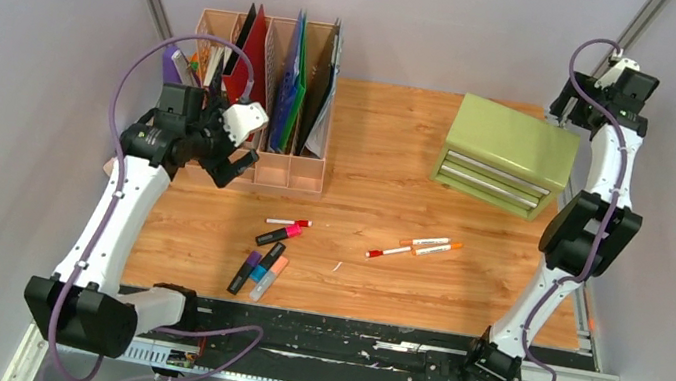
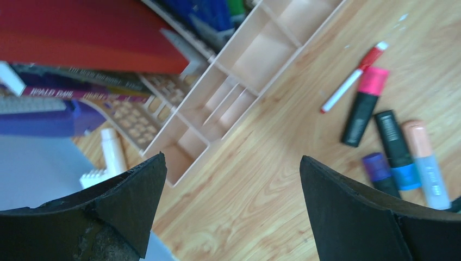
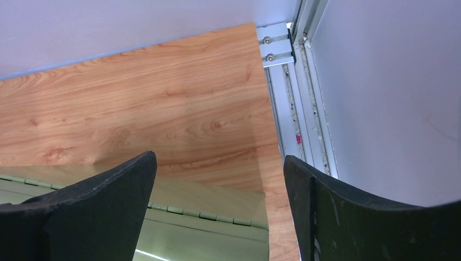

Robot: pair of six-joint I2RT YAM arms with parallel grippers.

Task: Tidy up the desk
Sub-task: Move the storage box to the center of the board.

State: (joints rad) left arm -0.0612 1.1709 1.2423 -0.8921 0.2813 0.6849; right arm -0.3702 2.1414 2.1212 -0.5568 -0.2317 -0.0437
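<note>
Left gripper (image 1: 237, 147) open, empty, hovers over the desk's (image 1: 379, 156) left side beside the rack (image 1: 288, 173). Highlighters (image 1: 262, 265) lie nearer the front edge, toward centre, long axes roughly front-to-back. Right gripper (image 1: 571, 114) open, empty, over back right corner behind cabinet (image 1: 501, 154); left arm judged nearer

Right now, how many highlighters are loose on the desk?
4. The pink highlighter lies beside the red-capped pen; the purple highlighter, blue highlighter and peach highlighter lie side by side close by. More may be hidden in the organizer.
</note>
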